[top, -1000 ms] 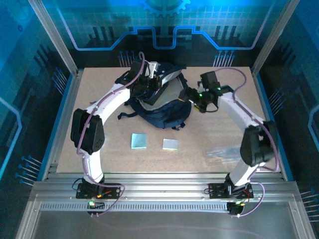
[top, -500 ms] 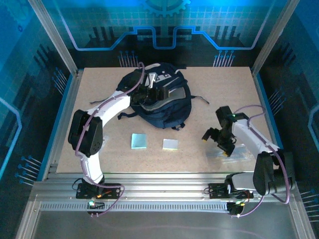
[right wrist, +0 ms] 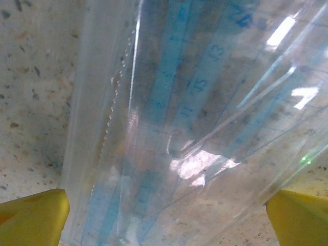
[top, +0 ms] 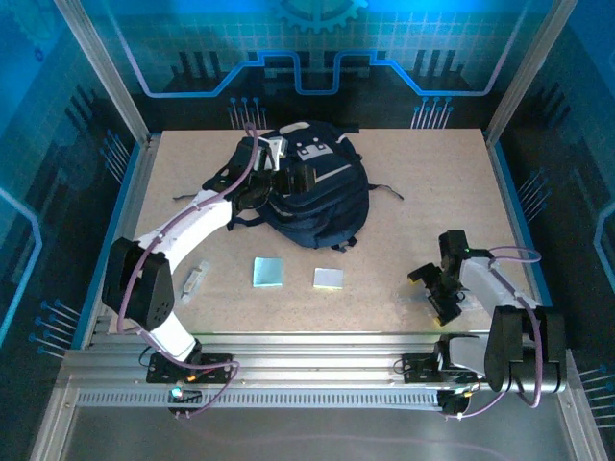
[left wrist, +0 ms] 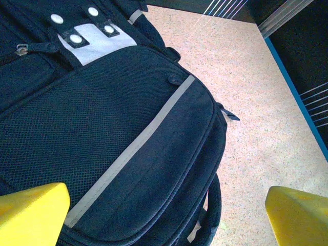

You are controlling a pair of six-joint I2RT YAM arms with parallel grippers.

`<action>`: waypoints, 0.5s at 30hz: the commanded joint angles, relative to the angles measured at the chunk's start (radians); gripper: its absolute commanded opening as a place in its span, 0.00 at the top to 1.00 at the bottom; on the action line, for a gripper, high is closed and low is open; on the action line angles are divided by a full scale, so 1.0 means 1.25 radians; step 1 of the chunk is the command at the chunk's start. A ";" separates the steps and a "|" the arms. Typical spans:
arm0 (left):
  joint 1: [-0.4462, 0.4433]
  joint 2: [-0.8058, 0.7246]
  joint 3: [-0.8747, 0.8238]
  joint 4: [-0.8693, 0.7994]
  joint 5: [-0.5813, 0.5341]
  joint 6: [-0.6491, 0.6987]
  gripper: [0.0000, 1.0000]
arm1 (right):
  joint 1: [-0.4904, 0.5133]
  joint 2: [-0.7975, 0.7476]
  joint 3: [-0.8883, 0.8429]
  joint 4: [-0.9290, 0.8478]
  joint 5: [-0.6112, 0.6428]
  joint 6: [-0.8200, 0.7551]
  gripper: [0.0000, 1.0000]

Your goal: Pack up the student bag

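The student bag [top: 317,197], dark navy with grey stripes and a white patch, lies at the back middle of the table. My left gripper [top: 293,181] hovers over its left part. In the left wrist view the bag [left wrist: 128,123] lies flat below my left gripper [left wrist: 164,220], whose yellow fingertips [left wrist: 31,212] stand wide apart, open and holding nothing. My right gripper [top: 434,293] is low at the front right. In the right wrist view my right gripper [right wrist: 164,220] is open over a clear plastic packet of blue rulers [right wrist: 179,128], with one yellow fingertip [right wrist: 300,218] on each side.
Two small pale-blue note pads [top: 268,272] [top: 329,279] lie in front of the bag. A small clear oblong item [top: 195,281] lies at the front left, next to the left arm. A black strap [top: 384,190] trails right from the bag. Metal frame posts [top: 108,82] ring the table.
My left gripper has opened and let go of the bag, which now lies flat and closed. My right arm swung from the bag to the front right, down over the clear packet.
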 commanded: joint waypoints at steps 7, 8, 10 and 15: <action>0.002 -0.016 -0.024 0.016 0.004 -0.026 0.01 | 0.002 0.017 -0.038 0.123 0.056 0.035 0.26; 0.001 -0.017 -0.023 0.018 0.006 -0.028 0.01 | 0.002 0.017 -0.039 0.121 0.057 0.031 0.34; 0.001 -0.017 -0.025 0.020 0.008 -0.030 0.01 | 0.003 0.014 -0.045 0.127 0.054 0.017 0.52; 0.001 -0.017 -0.021 0.015 0.015 -0.030 0.01 | 0.006 -0.008 -0.038 0.138 0.048 -0.022 0.79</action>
